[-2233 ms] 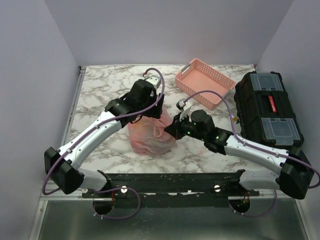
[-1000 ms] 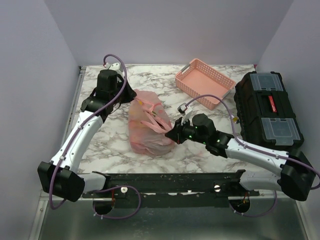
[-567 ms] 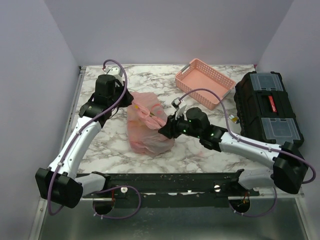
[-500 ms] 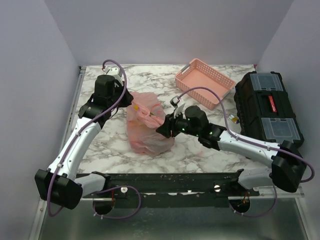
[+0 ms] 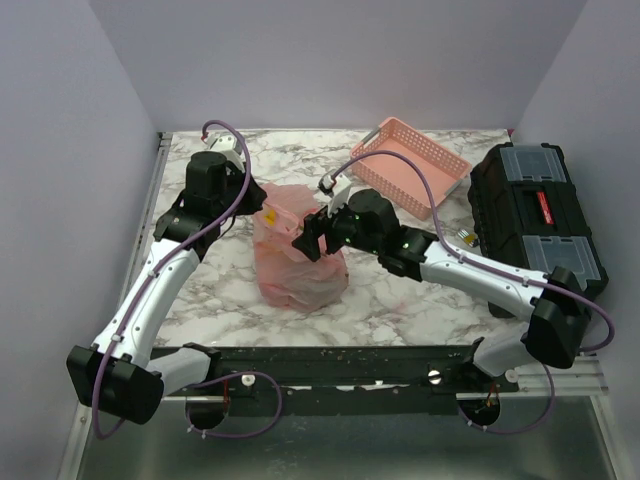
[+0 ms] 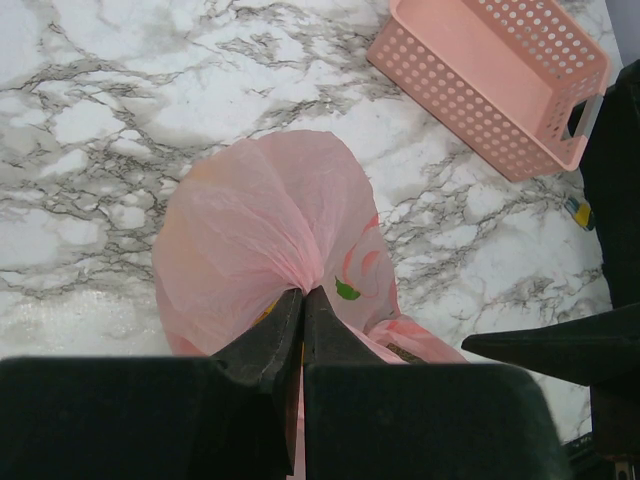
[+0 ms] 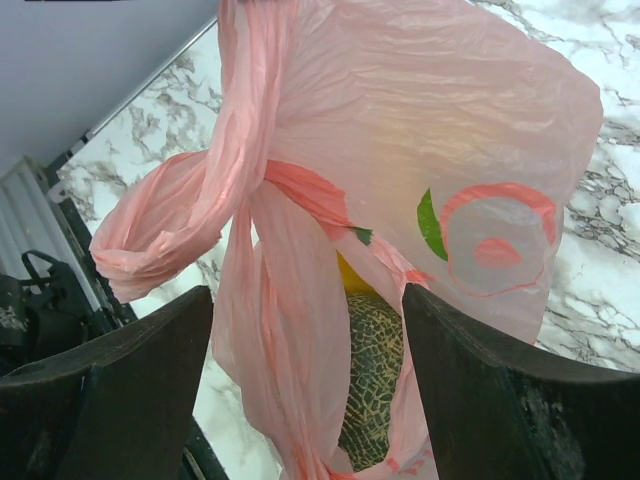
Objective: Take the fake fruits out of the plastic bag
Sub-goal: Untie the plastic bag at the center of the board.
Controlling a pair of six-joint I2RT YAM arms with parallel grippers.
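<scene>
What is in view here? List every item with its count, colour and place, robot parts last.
table: one, white marble with grey veins, under everything.
plastic bag: one, translucent pink, middle of the table.
melon: one, dull green, inside the bag.
yellow fruit: one, yellow, inside the bag above the melon, mostly hidden.
basket: one, pink lattice, far right part of the table.
toolbox: one, black with clear lid panels, right edge of the table.
small item: one, yellow and blue, between basket and toolbox; too small to identify.
left gripper: one, black, shut on a gathered fold of the bag.
right gripper: one, black, open, at the bag's opening.
</scene>
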